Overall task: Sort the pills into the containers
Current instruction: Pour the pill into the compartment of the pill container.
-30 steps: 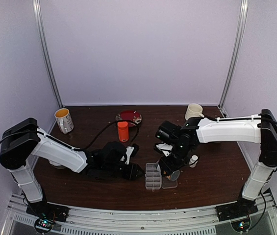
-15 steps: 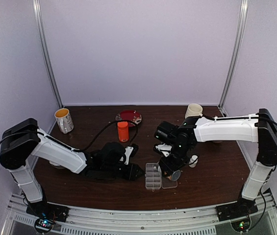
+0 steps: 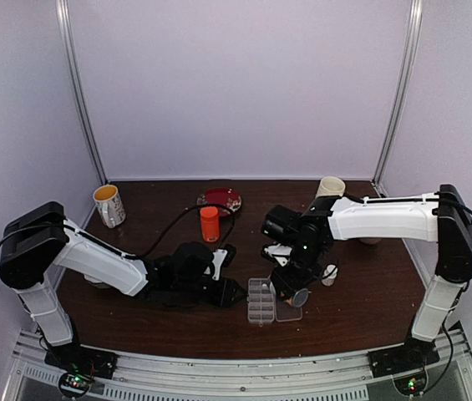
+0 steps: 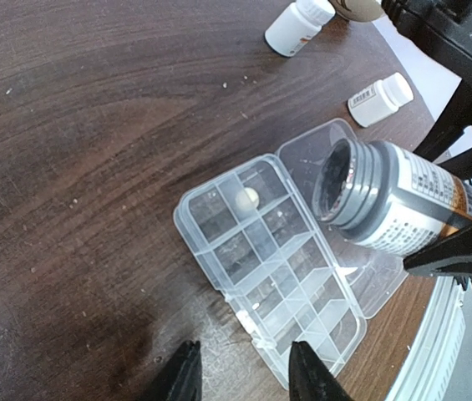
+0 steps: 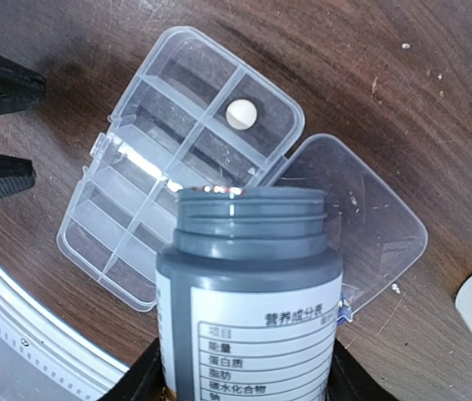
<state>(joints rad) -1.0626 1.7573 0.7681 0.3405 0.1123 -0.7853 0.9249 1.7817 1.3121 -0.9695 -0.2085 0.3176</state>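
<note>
Just above organiser (image 5: pixel 93 242), right pincer (image 5: pixel 244 372) around grey bottle (image 5: pixel 248 276), label 营养成分表; left pincer (image 4: pixel 240 372) agape.

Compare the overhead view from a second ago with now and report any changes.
The right arm drifted slightly to its left. The right gripper holds the grey bottle tilted over the organiser box, as before. Nothing was gripped or released. The left gripper, open beside the box, stayed put, as did the box.
</note>
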